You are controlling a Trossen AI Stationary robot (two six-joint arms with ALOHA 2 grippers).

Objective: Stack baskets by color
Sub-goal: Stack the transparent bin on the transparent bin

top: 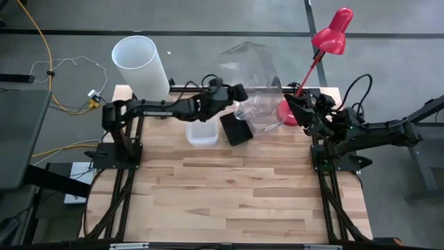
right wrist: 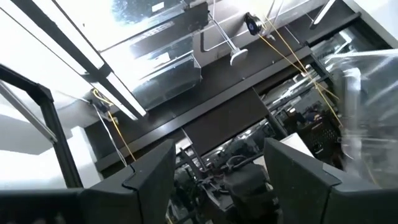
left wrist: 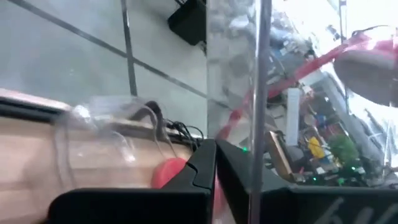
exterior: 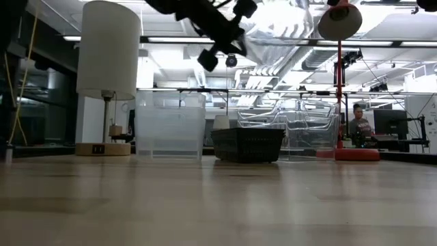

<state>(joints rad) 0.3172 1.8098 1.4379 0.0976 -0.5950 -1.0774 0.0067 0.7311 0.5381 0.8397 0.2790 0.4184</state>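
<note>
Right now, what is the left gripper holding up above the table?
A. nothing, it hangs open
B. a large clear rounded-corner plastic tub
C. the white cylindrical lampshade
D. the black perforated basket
B: the left gripper is shut on the wall of the large clear rounded-corner plastic tub, lifted above the black perforated basket, which sits on the wooden table.

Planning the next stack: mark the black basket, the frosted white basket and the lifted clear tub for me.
black basket [top: 236,129]: high view, on its perforated floor.
frosted white basket [top: 201,132]: high view, on its inside bottom.
clear tub [top: 251,66]: high view, on its raised side wall, gripped by the left gripper [top: 239,92].
</note>
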